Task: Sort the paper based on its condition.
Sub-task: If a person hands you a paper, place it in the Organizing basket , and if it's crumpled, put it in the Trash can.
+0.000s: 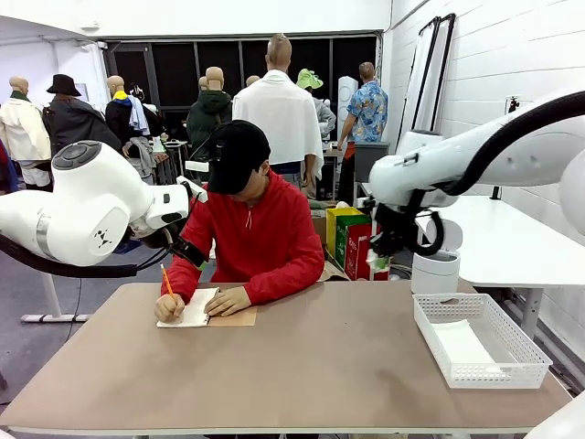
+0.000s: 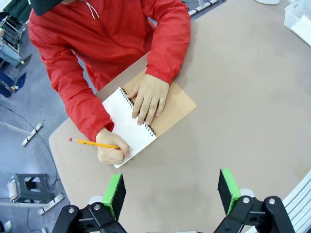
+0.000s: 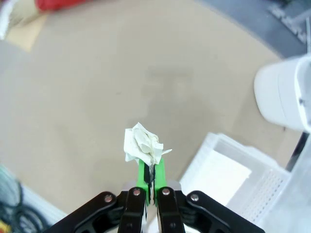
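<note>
My right gripper [image 3: 150, 167] is shut on a crumpled ball of white paper [image 3: 143, 143], held in the air above the table near the white basket [image 3: 272, 189]. A flat white sheet [image 3: 218, 174] lies in that basket. In the front view the right gripper [image 1: 377, 265] hangs over the table's far right edge. My left gripper [image 2: 172, 191] is open and holds nothing, high above the table. Below it a person in a red jacket writes with a pencil [image 2: 92, 143] on the white page of a spiral notebook [image 2: 131, 128].
The white basket [image 1: 430, 334] stands at the table's right side with the flat sheet [image 1: 462, 346] inside. A white bin [image 1: 436, 270] stands on the table's far right corner. The notebook's brown cover [image 2: 177, 104] lies under the person's other hand.
</note>
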Available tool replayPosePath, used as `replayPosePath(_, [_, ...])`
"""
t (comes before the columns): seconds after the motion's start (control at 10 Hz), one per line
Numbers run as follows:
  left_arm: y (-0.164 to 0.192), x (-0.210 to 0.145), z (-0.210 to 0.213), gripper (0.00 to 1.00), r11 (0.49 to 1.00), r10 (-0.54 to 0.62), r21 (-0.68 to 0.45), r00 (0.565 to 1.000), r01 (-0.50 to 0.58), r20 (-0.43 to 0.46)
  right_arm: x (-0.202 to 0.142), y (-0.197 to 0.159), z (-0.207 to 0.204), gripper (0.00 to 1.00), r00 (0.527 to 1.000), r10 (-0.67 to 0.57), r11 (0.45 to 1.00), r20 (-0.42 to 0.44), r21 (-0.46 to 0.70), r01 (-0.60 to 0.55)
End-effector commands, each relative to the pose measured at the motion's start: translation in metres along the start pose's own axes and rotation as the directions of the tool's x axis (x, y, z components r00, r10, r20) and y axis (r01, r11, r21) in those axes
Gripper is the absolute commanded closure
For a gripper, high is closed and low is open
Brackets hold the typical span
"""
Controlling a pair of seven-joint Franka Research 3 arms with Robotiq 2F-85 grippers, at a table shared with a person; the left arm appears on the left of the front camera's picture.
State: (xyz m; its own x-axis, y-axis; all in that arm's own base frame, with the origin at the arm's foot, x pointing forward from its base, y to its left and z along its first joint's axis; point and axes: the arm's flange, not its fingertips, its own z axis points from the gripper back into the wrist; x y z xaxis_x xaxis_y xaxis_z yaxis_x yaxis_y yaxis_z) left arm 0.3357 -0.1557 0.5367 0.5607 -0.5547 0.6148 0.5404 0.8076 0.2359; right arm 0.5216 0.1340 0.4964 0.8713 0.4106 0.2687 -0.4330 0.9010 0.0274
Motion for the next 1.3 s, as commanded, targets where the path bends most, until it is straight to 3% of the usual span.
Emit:
replayPosePath(0.0, [0.000, -0.001, 0.000, 0.00, 1.000, -0.004, 0.001, 1.000, 0.004, -0.003, -0.005, -0.010, -0.005, 1.00, 0.992, -0.121, 0.990, 0.020, -0.075, 0.122])
replayPosePath(0.1, [0.000, -0.001, 0.000, 0.00, 1.000, -0.004, 0.001, 1.000, 0.004, -0.003, -0.005, -0.016, -0.003, 1.00, 0.990, -0.140, 0.987, 0.032, -0.080, 0.142])
replayPosePath(0.2, [0.000, -0.001, 0.000, 0.00, 1.000, -0.004, 0.001, 1.000, 0.004, -0.003, -0.015, -0.004, 0.001, 1.00, 0.996, -0.086, 0.996, 0.007, -0.032, 0.086])
replayPosePath(0.3, [0.000, -0.001, 0.000, 0.00, 1.000, -0.004, 0.001, 1.000, 0.004, -0.003, -0.004, -0.028, 0.005, 1.00, 0.994, -0.108, 0.993, 0.022, -0.048, 0.109])
replayPosePath(0.7, [0.000, -0.001, 0.000, 0.00, 1.000, -0.004, 0.001, 1.000, 0.004, -0.003, -0.006, -0.025, 0.005, 1.00, 0.994, -0.109, 0.993, 0.020, -0.047, 0.109])
replayPosePath(0.9, [0.000, -0.001, 0.000, 0.00, 1.000, -0.004, 0.001, 1.000, 0.004, -0.003, 0.011, -0.057, -0.002, 1.00, 0.956, -0.265, 0.954, 0.123, -0.111, 0.279])
replayPosePath(1.2, [0.000, -0.001, 0.000, 0.00, 1.000, -0.004, 0.001, 1.000, 0.004, -0.003, 0.025, -0.095, -0.005, 1.00, 0.906, -0.381, 0.898, 0.184, -0.160, 0.410])
